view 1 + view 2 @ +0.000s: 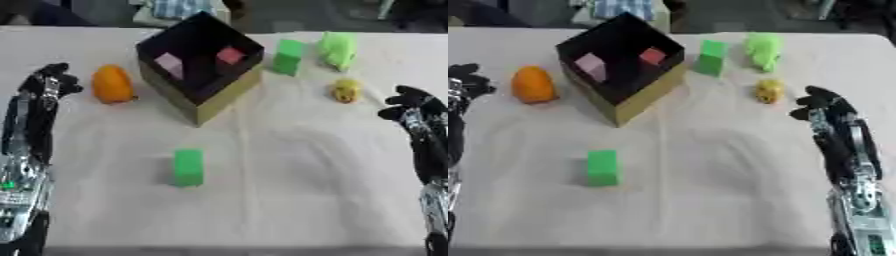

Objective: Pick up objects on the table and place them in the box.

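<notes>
Between picks: left hand (44, 87) and right hand (826, 107) both seem open, empty. Pink cube (169, 64) and red cube (230, 55) inside black cardboard box (214, 97); orange rounded object (112, 84) lies left of it, nearest the left hand; likely next

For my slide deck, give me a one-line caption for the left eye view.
Both hands wait at the table edges; box holds two blocks while an orange object and green block remain outside.

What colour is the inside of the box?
Black inside the box, with tan outer walls; the left eye view shows it best.
</notes>
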Robot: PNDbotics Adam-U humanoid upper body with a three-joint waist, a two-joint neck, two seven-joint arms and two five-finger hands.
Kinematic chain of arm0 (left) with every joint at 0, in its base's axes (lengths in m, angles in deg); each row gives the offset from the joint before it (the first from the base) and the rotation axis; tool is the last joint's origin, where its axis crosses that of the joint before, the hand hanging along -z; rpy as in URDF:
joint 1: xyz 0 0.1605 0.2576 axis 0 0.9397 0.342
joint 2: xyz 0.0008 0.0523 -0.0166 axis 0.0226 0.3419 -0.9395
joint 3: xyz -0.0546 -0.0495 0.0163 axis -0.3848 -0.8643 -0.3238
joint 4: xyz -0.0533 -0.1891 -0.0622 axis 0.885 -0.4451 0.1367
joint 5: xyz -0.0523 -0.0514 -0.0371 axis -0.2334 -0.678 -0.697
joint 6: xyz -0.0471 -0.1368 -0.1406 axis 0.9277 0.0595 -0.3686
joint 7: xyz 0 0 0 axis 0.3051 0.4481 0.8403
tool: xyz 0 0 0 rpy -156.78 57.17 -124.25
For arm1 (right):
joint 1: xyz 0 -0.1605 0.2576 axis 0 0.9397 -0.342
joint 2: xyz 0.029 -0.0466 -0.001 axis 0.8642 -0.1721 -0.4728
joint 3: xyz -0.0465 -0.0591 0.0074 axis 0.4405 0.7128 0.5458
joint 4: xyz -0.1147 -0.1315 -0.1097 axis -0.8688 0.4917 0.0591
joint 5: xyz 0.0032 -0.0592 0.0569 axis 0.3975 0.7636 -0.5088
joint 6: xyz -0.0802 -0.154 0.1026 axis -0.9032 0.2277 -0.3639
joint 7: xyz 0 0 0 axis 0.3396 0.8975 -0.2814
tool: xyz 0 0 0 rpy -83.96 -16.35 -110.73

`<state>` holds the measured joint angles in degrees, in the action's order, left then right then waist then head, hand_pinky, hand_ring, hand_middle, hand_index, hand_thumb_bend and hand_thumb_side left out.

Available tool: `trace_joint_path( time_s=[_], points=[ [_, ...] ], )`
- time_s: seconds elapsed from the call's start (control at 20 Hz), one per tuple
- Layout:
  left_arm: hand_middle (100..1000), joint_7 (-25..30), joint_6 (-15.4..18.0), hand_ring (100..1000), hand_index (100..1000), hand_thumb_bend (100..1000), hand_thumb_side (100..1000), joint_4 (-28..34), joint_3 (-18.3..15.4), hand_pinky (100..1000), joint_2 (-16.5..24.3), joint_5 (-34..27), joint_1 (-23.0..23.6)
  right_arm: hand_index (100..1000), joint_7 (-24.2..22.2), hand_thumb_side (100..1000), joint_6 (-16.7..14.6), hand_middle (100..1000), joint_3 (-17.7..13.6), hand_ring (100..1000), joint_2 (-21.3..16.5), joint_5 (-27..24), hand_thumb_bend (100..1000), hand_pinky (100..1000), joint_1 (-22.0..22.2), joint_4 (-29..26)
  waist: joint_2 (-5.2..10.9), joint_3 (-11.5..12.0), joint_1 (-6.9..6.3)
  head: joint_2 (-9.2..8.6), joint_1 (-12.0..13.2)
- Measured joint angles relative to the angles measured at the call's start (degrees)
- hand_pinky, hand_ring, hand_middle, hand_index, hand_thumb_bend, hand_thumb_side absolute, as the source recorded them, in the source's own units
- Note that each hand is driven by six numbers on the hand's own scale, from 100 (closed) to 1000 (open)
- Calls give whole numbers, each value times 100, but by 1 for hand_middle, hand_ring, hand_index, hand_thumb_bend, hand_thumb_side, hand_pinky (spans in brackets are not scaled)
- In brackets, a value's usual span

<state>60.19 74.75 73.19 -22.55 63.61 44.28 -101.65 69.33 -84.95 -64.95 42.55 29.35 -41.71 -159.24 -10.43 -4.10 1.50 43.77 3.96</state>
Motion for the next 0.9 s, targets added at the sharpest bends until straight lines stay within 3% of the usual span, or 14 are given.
trace_joint_path(
  time_s=[0.35,0.65,0.9],
  points=[
    [630,425,-52,662,815,149,562,-650,165,826,1009,985,-898,774,-2,577,1,614,2,590,0,0,100,691,28,0,2,-60,0,1,-8],
    [710,1252,108,711,853,283,430,-1771,709,811,1882,2519,-1907,774,-23,576,10,614,12,589,-2,1,100,691,50,1,7,-118,-50,4,-27],
    [744,2111,494,733,873,341,385,-2939,1244,806,2161,3671,-2867,774,-39,576,15,614,38,589,-3,1,100,691,96,3,8,-153,-55,5,-59]
  ],
)
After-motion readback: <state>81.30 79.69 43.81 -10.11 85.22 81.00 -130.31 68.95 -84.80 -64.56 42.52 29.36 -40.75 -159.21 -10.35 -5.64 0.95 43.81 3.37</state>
